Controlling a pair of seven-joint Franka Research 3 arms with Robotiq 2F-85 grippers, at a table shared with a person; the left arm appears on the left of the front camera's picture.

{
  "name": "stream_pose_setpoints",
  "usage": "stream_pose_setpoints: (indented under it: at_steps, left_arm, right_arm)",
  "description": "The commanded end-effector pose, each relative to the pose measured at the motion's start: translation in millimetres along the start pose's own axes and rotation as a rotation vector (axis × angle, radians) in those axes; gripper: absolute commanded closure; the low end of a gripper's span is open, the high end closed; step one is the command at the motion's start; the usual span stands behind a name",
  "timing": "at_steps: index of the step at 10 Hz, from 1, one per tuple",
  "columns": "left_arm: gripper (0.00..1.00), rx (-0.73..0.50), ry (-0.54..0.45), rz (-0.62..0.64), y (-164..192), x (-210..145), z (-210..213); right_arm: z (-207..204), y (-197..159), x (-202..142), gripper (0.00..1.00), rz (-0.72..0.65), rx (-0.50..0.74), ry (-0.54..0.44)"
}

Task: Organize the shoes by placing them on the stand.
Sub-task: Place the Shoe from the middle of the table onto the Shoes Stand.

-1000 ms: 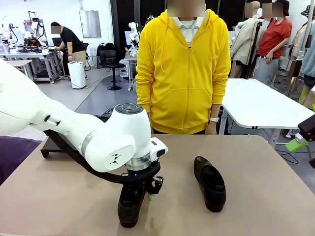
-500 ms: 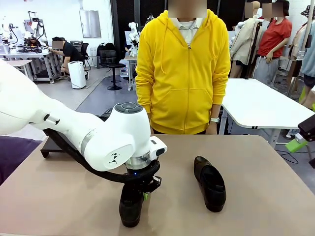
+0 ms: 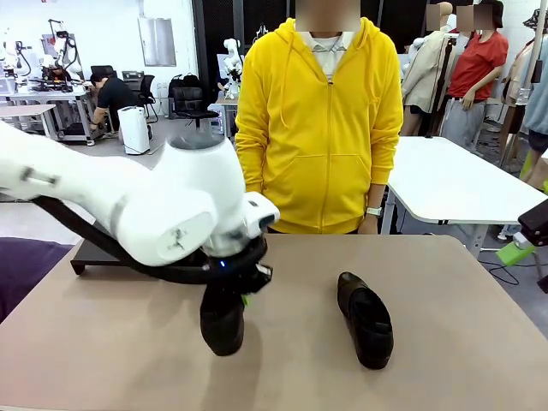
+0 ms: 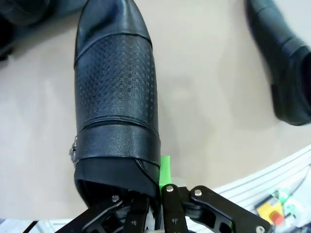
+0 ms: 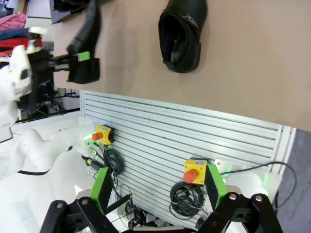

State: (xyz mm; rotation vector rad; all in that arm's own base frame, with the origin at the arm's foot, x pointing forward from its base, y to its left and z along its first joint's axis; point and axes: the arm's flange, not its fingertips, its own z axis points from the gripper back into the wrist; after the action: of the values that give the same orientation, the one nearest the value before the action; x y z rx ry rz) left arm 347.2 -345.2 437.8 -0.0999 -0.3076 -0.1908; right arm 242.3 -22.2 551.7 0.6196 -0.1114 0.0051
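My left gripper (image 3: 243,296) is shut on the heel rim of one black shoe (image 3: 222,324), which hangs roughly level just above the beige table. In the left wrist view that shoe (image 4: 116,97) runs up from my shut left gripper (image 4: 156,183), a green pad (image 4: 165,167) against its side. A second black shoe (image 3: 366,318) lies flat on the table to the right, and it also shows in both wrist views (image 4: 286,73) (image 5: 182,34). The black stand (image 3: 92,253) sits at the table's far left, mostly hidden behind my arm. My right gripper (image 5: 156,191) is open and holds nothing, off the table's right side (image 3: 518,248).
A person in a yellow hoodie (image 3: 318,128) stands at the far edge of the table, hands down at the sides. Bare tabletop (image 3: 462,342) lies to the right of the second shoe. A white table (image 3: 454,180) stands behind to the right.
My left gripper closed on the near shoe's heel rim, then lifted it off the table and carried it slightly left. The other shoe and the right arm stayed put.
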Motion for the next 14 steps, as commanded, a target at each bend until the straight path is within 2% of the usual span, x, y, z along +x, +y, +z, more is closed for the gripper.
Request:
stream_pose_setpoints:
  at_steps: [1,2,3,5,6,7,8,9,10,14]
  left_arm:
    - [1.0,-0.037,-0.059,0.022,45.0,-16.9,78.7]
    - [1.0,0.035,-0.135,0.086,81.7,-24.5,113.0]
    - [1.0,0.066,-0.163,0.154,121.9,-27.6,132.0]
    - [1.0,0.13,-0.184,0.35,220.9,-32.7,144.3]
    - [1.0,0.188,-0.146,0.414,271.4,-41.2,146.1]
    - [1.0,0.257,-0.143,0.456,305.3,-48.0,143.3]
    - [1.0,0.246,-0.11,0.459,326.2,-53.9,138.7]
    - [1.0,0.19,-0.119,0.546,341.1,-59.6,135.0]
    - [1.0,0.234,-0.128,0.482,329.1,-60.4,145.0]
    - [1.0,0.234,-0.128,0.482,329.1,-60.4,145.0]
  right_arm:
    - [4.8,-1.5,0.8,0.0,0.025,0.002,0.005]
    - [4.8,-1.5,0.8,0.0,0.025,0.002,0.005]
    - [4.8,-1.5,0.8,0.0,0.025,0.002,0.005]
    - [4.8,-1.5,0.8,0.0,0.025,0.002,0.005]
    - [4.8,-1.5,0.8,0.0,0.025,0.002,0.005]
    - [4.8,-1.5,0.8,0.0,0.025,0.002,0.005]
    - [4.8,-1.5,0.8,0.0,0.025,0.002,0.005]
    - [4.8,-1.5,0.8,0.0,0.025,0.002,0.005]
    - [4.8,-1.5,0.8,0.0,0.025,0.002,0.005]
    - [4.8,-1.5,0.8,0.0,0.025,0.002,0.005]
